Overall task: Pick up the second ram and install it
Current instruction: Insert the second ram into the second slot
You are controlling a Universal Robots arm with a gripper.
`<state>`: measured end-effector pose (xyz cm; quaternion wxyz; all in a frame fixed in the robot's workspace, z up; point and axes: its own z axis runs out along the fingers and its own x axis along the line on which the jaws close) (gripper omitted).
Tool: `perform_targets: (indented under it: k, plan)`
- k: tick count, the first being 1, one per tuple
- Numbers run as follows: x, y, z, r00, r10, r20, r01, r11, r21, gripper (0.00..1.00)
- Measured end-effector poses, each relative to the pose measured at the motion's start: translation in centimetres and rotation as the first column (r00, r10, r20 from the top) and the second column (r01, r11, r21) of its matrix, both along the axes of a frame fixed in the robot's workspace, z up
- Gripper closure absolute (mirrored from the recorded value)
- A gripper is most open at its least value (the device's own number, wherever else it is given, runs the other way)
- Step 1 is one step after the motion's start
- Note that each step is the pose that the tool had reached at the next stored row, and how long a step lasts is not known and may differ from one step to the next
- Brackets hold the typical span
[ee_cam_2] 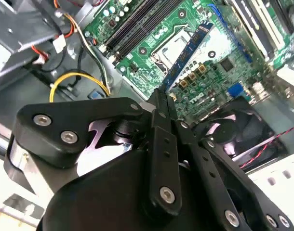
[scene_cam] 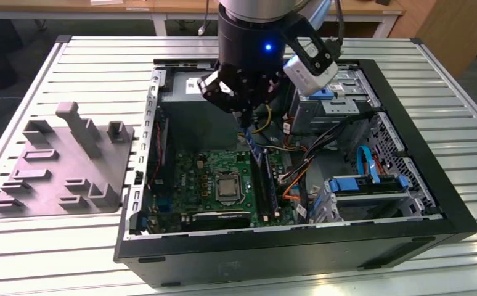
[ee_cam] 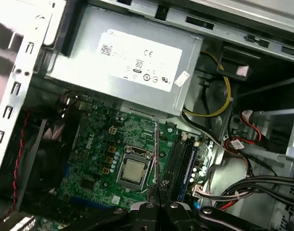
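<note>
My gripper (scene_cam: 245, 117) hangs inside the open computer case (scene_cam: 403, 237), shut on the second ram (scene_cam: 253, 143). The ram is a narrow blue-green stick pointing down toward the motherboard (scene_cam: 197, 179). In the second wrist view the ram (ee_cam_2: 185, 57) reaches from the closed fingertips (ee_cam_2: 159, 103) out over the processor socket (ee_cam_2: 173, 48). In the first wrist view the ram (ee_cam: 155, 154) appears edge-on as a thin line above the gripper (ee_cam: 156, 190), beside the memory slots (ee_cam: 178, 161). It hovers above the board, apart from the slots. Another blue stick (ee_cam: 192, 166) stands in a slot.
A grey power supply (ee_cam: 123, 62) with a white label sits at the case's far end. Yellow, orange and black cables (ee_cam: 219, 106) run beside the slots. A case fan (ee_cam_2: 229, 130) and blue drive brackets (scene_cam: 366, 185) line the case walls. A grey holder (scene_cam: 58, 160) lies on the exterior view's left.
</note>
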<state>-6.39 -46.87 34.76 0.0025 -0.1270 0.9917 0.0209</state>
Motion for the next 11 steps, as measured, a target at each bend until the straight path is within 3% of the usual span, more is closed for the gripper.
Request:
perform_targets:
  k: [6, 11]
  plan:
    - [0.00, 0.00, -0.10, 0.9940, -0.109, -0.0001, 0.109, 0.9940, -0.0001, 0.89]
    - [0.00, 0.00, -0.17, 0.9800, -0.199, 0.0000, 0.199, 0.9800, -0.0001, 0.89]
